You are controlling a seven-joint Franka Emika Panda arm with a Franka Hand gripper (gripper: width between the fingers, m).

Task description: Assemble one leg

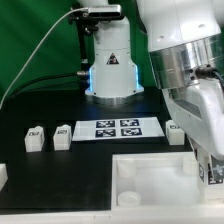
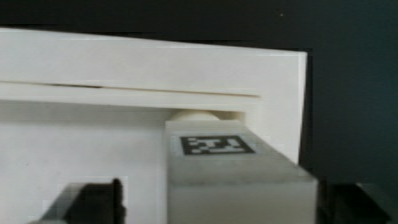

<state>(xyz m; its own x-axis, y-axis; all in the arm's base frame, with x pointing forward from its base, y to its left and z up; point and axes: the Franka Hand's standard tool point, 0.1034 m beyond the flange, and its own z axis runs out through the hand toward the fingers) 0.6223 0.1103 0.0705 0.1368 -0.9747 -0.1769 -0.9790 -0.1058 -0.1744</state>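
Note:
My gripper hangs over the right end of the large white panel at the front of the table. In the wrist view it is open around a leg, a white block with a black-and-white marker on its face. One dark finger shows beside the leg, the other is at the far side. The leg's rounded end meets the edge of the panel. Whether it sits in a socket is hidden. Three more legs stand on the black table.
The marker board lies in the middle, in front of the arm's base. A white piece shows at the exterior view's left edge. A cable runs along the back left.

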